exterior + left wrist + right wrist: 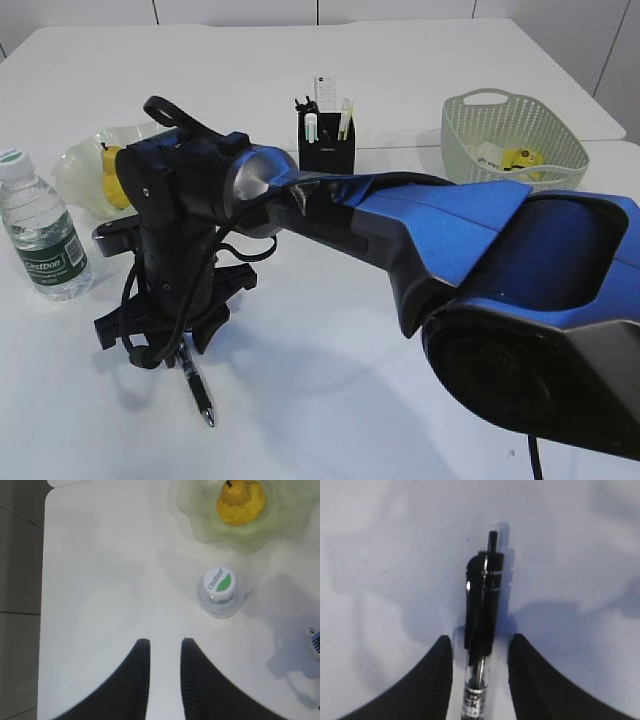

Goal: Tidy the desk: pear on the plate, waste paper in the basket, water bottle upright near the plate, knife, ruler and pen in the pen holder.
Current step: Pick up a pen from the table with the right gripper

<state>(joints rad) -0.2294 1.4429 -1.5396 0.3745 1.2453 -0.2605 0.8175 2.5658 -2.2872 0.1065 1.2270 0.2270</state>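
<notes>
Closing on pen, pear (pixel 241 501) on plate (pixel 200 522), yellow paper (pixel 522 157) in basket (pixel 560 128)

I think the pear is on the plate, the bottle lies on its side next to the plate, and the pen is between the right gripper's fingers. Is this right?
Not quite. The water bottle stands upright, not on its side; the exterior view shows it with its cap on top. The rest holds: the pear is on the plate, the bottle is next to the plate, and the pen lies between the right gripper's fingers.
</notes>
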